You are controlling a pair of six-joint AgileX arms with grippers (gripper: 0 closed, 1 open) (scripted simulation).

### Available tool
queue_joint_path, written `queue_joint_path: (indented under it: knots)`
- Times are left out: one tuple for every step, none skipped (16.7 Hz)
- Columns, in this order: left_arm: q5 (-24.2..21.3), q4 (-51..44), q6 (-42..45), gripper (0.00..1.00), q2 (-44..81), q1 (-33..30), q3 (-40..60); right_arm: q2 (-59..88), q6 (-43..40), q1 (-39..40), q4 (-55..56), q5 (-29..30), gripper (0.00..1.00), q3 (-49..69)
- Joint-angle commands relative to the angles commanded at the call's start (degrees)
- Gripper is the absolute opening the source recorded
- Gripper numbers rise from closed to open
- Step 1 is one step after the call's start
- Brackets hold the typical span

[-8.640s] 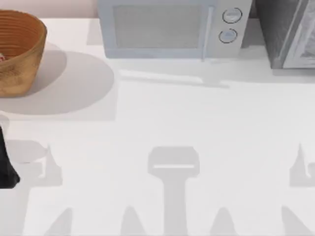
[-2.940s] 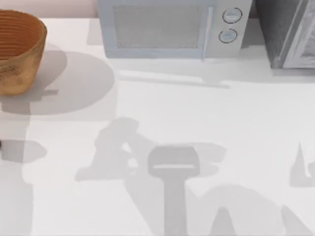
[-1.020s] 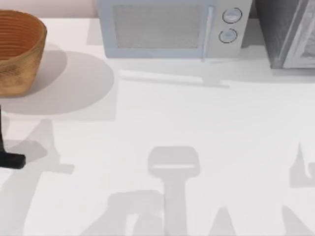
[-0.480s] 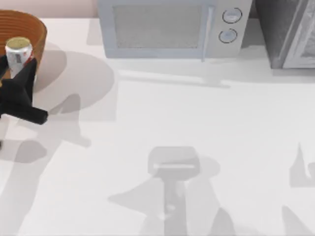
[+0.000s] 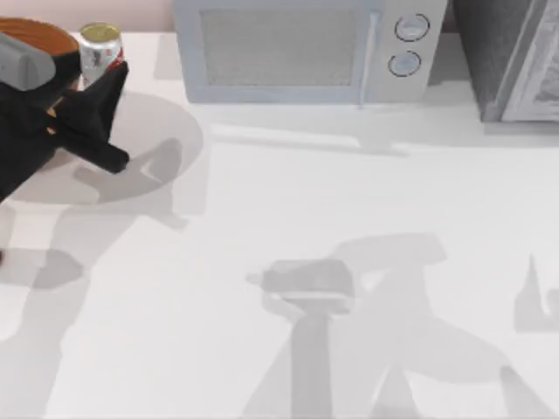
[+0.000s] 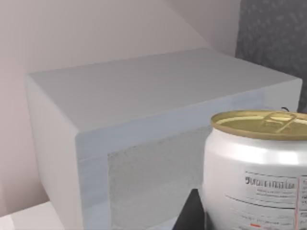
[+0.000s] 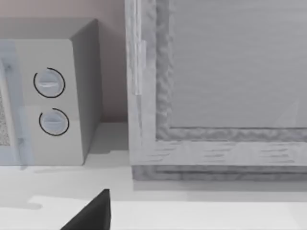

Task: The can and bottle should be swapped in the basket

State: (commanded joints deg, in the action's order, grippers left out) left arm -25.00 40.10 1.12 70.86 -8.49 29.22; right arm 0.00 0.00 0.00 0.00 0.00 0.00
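Left gripper (image 5: 103,83) up at the table's far left, over the near-right edge of the basket (image 5: 39,33), clamped on the can (image 5: 100,45). Fingers closed round the lower body, gold top standing proud above them, can upright. Looks lifted clear of the basket and held high, presumably so the base clears the thick rim on the way out; exact height above the rim hard to judge from overhead. Upright hold makes sense: keeps the can ready to set down flat on its base.

Left wrist view confirms the hold: can (image 6: 256,167) close against the camera, pull tab level, dark finger edge at its foot, microwave (image 6: 144,134) behind it. Heading toward the microwave (image 5: 301,48) side, so likely a carry to bare table (image 5: 306,218) just right of the basket.

Bottle not made out anywhere; basket interior mostly covered by the arm, so can't say whether it sits inside.

Right arm parked off the near right; right wrist view aimed at the microwave knobs (image 7: 50,103) and the grey cabinet (image 7: 220,86) beside it, one dark fingertip (image 7: 93,213) in the corner. Can't tell how that pincer stands.

Judgement: first half of the swap in hand, can on its way out, bottle step not yet done.
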Motion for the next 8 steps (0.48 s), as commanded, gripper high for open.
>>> queue_joint_path:
  knots:
    - [-1.1, 1.5, 0.1, 0.0, 2.3, -0.4, 1.0, 0.0, 0.0, 0.0, 0.0, 0.0, 1.0, 0.0]
    - [-2.2, 3.1, 0.2, 0.0, 4.6, -0.7, 2.1, 0.0, 0.0, 0.0, 0.0, 0.0, 1.0, 0.0]
    - [-3.4, 4.5, 0.4, 0.0, 6.8, -1.1, 3.0, 0.0, 0.0, 0.0, 0.0, 0.0, 1.0, 0.0]
    - [-4.6, 6.0, 0.6, 0.0, 8.9, -1.5, 4.0, 0.0, 0.0, 0.0, 0.0, 0.0, 1.0, 0.0]
    - [-5.9, 7.5, 0.9, 0.0, 11.1, -1.9, 5.0, 0.0, 0.0, 0.0, 0.0, 0.0, 1.0, 0.0]
    - [-7.2, 8.8, 1.1, 0.0, 13.2, -2.4, 5.9, 0.0, 0.0, 0.0, 0.0, 0.0, 1.0, 0.0]
    - [-8.5, 10.2, 1.3, 0.0, 15.3, -2.8, 6.8, 0.0, 0.0, 0.0, 0.0, 0.0, 1.0, 0.0]
    - [-9.9, 11.4, 1.5, 0.0, 17.5, -3.3, 7.6, 0.0, 0.0, 0.0, 0.0, 0.0, 1.0, 0.0]
